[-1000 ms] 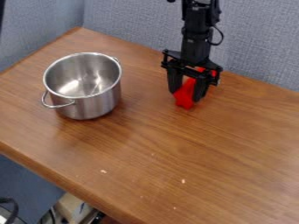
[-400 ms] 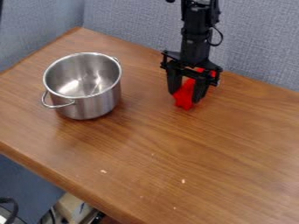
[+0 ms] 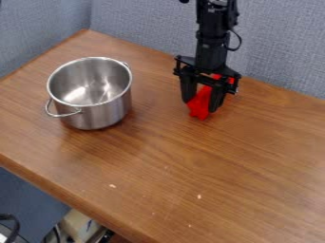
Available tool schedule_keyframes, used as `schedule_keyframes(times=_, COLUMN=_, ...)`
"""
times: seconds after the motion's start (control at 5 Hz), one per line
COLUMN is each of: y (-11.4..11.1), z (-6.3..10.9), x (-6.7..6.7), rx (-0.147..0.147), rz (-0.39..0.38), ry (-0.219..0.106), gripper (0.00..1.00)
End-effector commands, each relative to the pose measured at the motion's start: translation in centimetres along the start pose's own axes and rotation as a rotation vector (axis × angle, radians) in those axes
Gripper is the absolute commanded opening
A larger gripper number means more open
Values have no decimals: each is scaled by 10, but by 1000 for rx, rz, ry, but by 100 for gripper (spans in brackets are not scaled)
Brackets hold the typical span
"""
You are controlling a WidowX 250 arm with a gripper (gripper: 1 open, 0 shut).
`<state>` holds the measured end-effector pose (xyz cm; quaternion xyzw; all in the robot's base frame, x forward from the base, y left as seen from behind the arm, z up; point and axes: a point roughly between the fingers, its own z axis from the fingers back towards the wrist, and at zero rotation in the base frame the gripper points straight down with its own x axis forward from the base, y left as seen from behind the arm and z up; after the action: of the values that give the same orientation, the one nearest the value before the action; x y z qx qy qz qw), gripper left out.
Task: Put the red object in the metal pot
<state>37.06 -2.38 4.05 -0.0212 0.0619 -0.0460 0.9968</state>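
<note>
Gripper [image 3: 208,87] over red obj [image 3: 200,103], pot [image 3: 90,93] nearby w/ handle

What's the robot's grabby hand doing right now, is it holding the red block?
End effector: around the red block; can't tell whether it's gripping.

Red object [image 3: 200,102] — partly hidden behind the hand [image 3: 208,87].

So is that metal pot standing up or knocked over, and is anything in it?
Upright and empty: the pot sits on its base, rim facing up, and its bare, shiny inside shows nothing lying there.
</note>
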Motion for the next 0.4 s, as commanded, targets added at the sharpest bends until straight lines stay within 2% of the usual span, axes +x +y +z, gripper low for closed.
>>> schedule_keyframes(times=0.0, y=6, z=28, x=0, rx=8, rz=13, ry=-73, gripper=0)
schedule_keyframes(times=0.2, y=6, z=29, x=-1, rx=11, rz=19, ry=-77, gripper=0)
